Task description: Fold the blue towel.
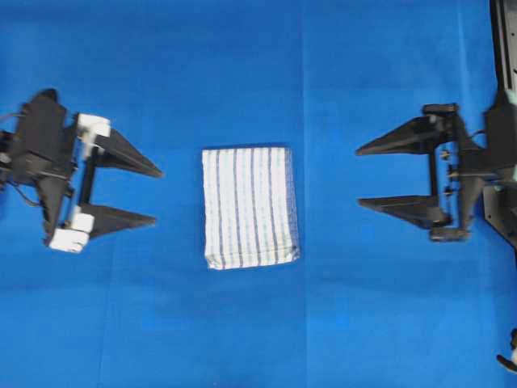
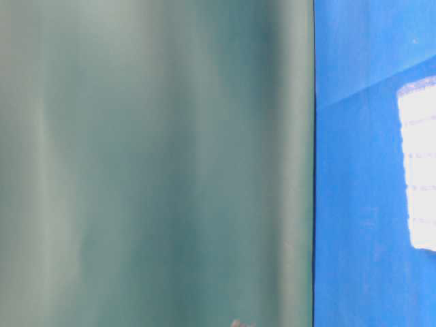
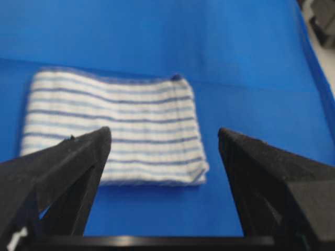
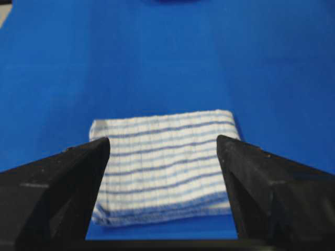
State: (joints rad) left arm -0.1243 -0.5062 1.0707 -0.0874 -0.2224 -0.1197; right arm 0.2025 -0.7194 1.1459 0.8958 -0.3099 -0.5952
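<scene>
The blue towel [image 1: 249, 207], white with thin blue stripes, lies folded into a compact rectangle in the middle of the table; it also shows in the left wrist view [image 3: 112, 133], the right wrist view [image 4: 165, 164] and as a bright patch at the table-level view's right edge [image 2: 419, 163]. My left gripper [image 1: 158, 196] stands open to the left of the towel, apart from it, holding nothing. On the towel's right my right gripper [image 1: 358, 175] is open too, clear of the cloth. Both wrist views show wide jaws [image 3: 165, 136] [image 4: 163, 141] with only towel and table between them.
A plain blue covering [image 1: 258, 65] spreads over the whole table. A blurred green-grey surface [image 2: 157, 163] fills most of the table-level view. Black arm hardware [image 1: 505, 48] runs along the far right edge of the overhead view.
</scene>
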